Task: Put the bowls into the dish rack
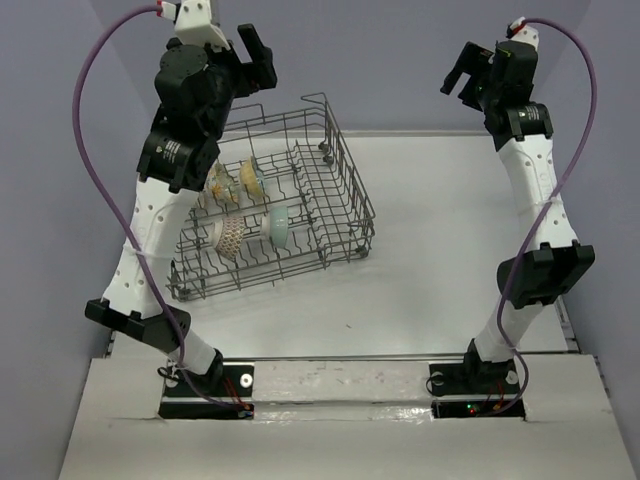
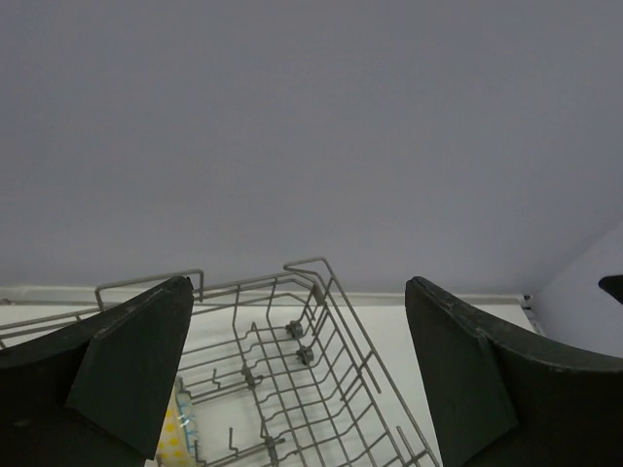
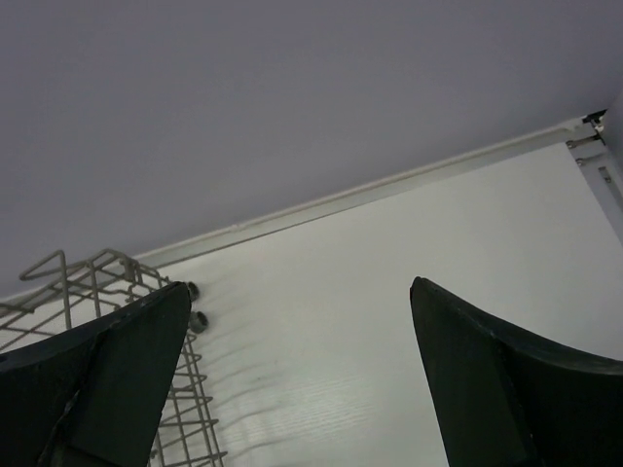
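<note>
We find no readable text, brand or number; faint white marking (image 1: 166, 151) on left arm (image 1: 150, 220) joint, well behind left gripper (image 1: 258, 52), too small for us to read

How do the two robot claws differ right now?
The left gripper hangs high by the far end of the rack; the right gripper hangs over the table, beside the rack. The left's camera looks into the rack; the right's catches only its corner. Both are open and empty.
</note>
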Motion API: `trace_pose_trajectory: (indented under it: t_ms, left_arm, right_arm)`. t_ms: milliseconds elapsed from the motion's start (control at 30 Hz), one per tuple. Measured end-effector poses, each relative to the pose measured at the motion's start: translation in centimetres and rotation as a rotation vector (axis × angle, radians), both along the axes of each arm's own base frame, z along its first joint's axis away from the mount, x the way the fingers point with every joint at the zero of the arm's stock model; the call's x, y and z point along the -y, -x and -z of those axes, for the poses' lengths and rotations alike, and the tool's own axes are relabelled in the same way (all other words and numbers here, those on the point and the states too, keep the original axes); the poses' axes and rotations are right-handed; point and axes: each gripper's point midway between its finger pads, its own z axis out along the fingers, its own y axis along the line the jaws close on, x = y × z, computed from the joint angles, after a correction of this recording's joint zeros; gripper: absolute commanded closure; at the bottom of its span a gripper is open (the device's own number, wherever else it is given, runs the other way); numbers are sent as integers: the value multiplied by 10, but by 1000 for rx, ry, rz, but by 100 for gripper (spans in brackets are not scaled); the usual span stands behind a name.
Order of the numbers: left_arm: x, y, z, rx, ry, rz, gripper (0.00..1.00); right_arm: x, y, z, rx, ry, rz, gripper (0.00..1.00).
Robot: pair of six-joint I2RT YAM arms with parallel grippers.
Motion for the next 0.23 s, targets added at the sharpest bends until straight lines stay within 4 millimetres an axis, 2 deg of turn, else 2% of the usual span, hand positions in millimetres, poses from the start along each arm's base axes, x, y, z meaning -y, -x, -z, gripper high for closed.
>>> trace_pose_trajectory:
  t_ms: [133,233]
  left_arm:
    - [-22,-1,-11,6,-10,-40,1]
    - [-24,0,-9,-3,-20,-35,1]
  right_arm:
    - [-14,11,17,-47,-5,-68,0]
    - [-20,21,6,-27,-5,-102,0]
